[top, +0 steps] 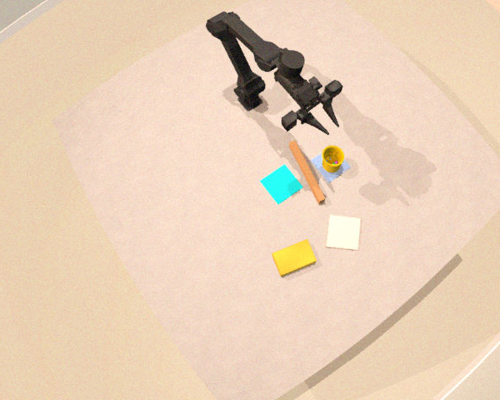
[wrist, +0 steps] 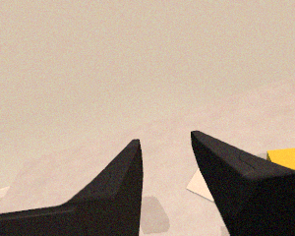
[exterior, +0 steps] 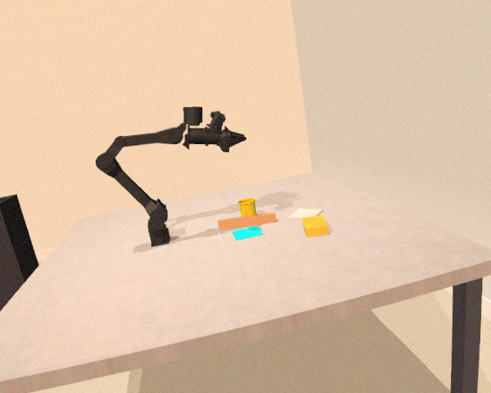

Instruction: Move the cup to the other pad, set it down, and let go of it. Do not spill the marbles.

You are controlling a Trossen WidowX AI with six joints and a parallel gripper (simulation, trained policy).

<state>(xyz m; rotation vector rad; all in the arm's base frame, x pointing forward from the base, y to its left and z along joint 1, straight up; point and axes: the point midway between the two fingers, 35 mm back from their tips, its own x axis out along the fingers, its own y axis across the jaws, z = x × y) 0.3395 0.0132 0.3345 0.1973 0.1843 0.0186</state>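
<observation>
The top view looks steeply down over the whole black jointed arm; the exterior view faces it side-on from farther out. Both share the flat cyan square pad (top: 281, 184) (exterior: 248, 233); the wrist view peers between close black fingertips.

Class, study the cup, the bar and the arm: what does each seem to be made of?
Cup: perhaps plastic or painted metal, given its even yellow and smooth wall.
Bar: possibly painted wood, being plain orange with straight edges.
Arm: likely dark plastic or coated metal, nearly matt, with few highlights.
</observation>
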